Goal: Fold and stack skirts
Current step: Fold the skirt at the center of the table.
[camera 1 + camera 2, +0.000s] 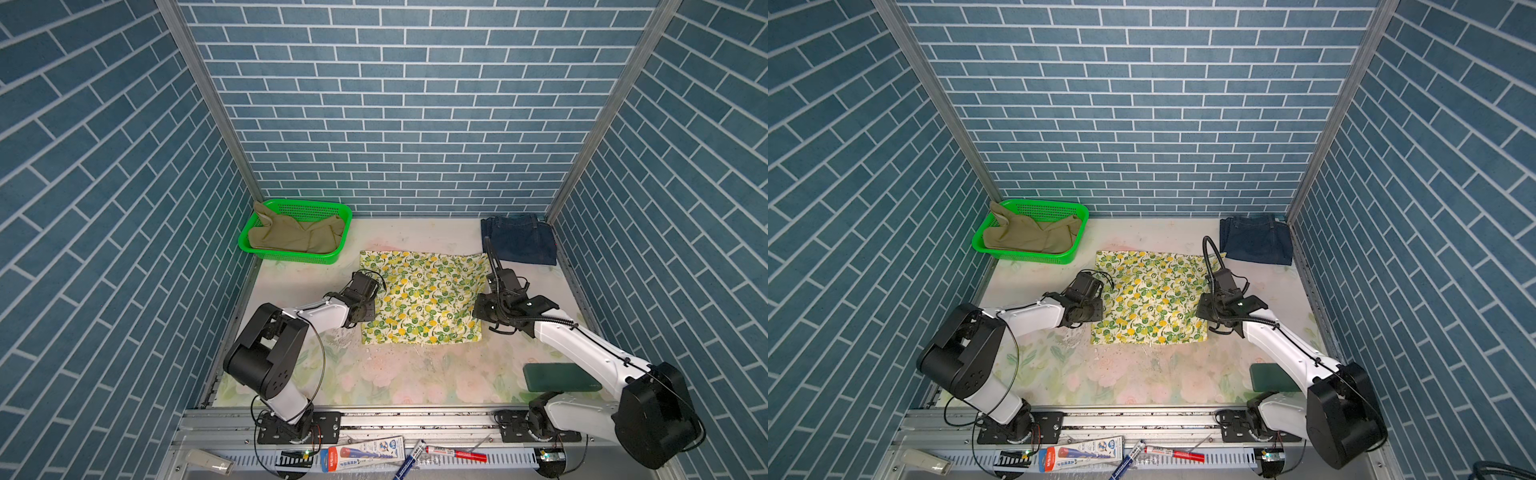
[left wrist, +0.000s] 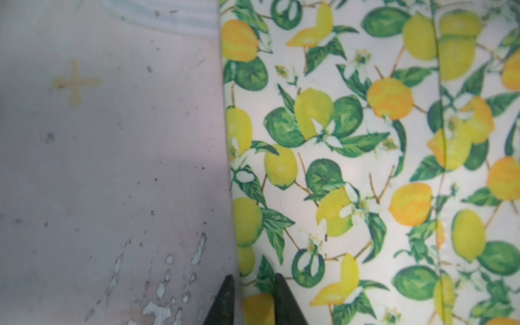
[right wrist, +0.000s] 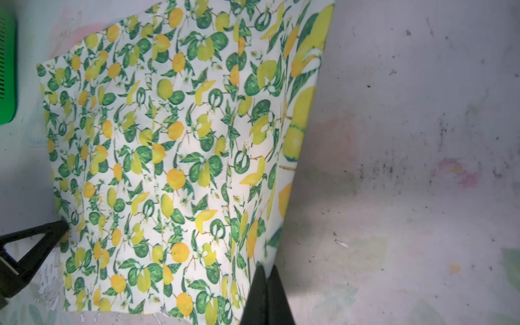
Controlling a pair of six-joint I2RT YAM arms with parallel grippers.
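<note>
The lemon skirt (image 1: 424, 299) lies flat in the middle of the table (image 1: 415, 235). The left claw (image 2: 253, 278) is narrowed on one side edge. The right claw (image 3: 266, 271) pinches the opposite edge tight, lifting it. Beyond, a khaki skirt (image 1: 291, 237) slumps in the green basket (image 1: 328, 260); the denim skirt (image 1: 519, 243) lies folded far right.

Open passage over bare mat (image 1: 399, 374) before the lemon-print skirt (image 1: 419, 299); basket (image 1: 291, 257), denim skirt (image 1: 519, 245) and dark green slab (image 1: 557, 376) obstruct three corners.
</note>
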